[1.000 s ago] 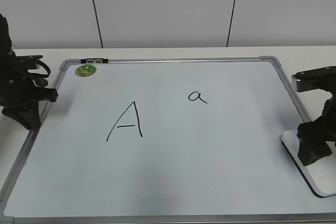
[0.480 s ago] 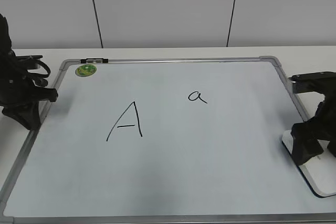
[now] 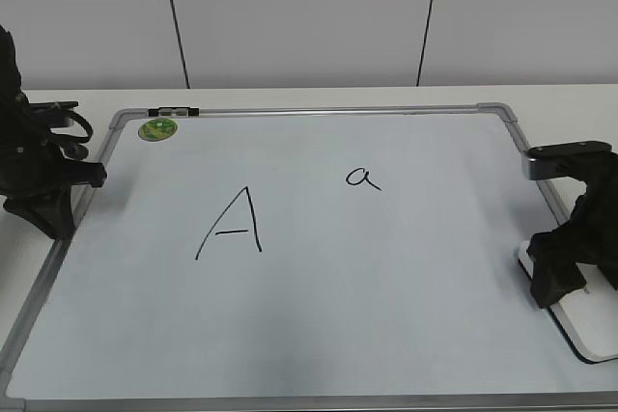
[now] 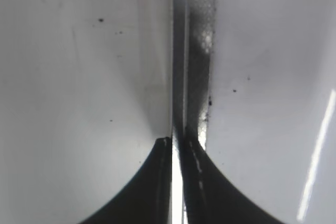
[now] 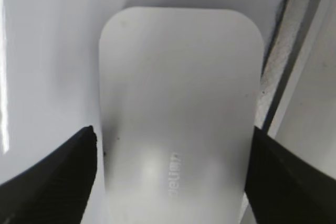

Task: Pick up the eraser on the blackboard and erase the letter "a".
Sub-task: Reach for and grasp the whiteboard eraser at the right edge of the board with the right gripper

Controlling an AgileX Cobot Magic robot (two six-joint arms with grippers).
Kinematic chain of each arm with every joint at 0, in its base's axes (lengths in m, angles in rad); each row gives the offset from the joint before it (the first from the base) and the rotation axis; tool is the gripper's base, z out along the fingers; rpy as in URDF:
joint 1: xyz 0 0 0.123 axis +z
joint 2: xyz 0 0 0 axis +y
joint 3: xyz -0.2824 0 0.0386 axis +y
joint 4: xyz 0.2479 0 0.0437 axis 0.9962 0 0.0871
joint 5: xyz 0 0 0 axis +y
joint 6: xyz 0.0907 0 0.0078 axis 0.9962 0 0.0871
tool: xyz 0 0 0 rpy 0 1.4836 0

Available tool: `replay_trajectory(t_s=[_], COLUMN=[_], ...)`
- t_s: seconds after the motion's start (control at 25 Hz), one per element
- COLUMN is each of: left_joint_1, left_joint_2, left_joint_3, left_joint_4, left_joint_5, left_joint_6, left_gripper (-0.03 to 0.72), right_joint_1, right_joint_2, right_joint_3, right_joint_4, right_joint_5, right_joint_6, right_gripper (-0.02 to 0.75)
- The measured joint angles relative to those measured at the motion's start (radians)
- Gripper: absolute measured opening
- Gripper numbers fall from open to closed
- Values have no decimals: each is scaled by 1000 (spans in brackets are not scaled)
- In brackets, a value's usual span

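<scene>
The blackboard (image 3: pixel 386 325) is a white board in a grey frame, lying flat on the table. The small letter "a" (image 3: pixel 364 178) is written right of its middle. The eraser (image 3: pixel 586 323) lies at the board's right edge; it fills the right wrist view (image 5: pixel 178 77), white top up with grey lettering. My right gripper (image 3: pixel 577 282) is open and low over the eraser, one finger on each long side (image 5: pixel 173 140). My left gripper (image 3: pixel 48 214) is shut and empty at the board's left frame (image 4: pixel 176 142).
A large capital "A" (image 3: pixel 234 226) is drawn left of the small one. A round green sticker (image 3: pixel 157 128) and a small dark clip (image 3: pixel 174 111) sit at the board's top left. The board's frame (image 5: pixel 286 77) runs just right of the eraser. A white wall stands behind.
My right gripper has shifted left and down over the eraser. The eraser, the board and the left arm have not moved.
</scene>
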Motion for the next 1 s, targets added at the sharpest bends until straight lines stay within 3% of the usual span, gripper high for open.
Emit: replay_trajectory(t_s=[0.24, 0.72, 1.0], left_joint_1=[0, 0, 0], left_joint_2=[0, 0, 0], left_joint_3=[0, 0, 0], left_joint_4=[-1, -7, -10], left_joint_5=[0, 0, 0], left_joint_6=[0, 0, 0], left_gripper=[29, 29, 32], right_joint_1=[-2, -2, -2], right_joint_2=[6, 6, 13], right_joint_3=[0, -1, -72], right_joint_4=[-4, 1, 148], right_joint_5=[-4, -4, 128], right_joint_6=[0, -2, 17], right_gripper=[545, 529, 529])
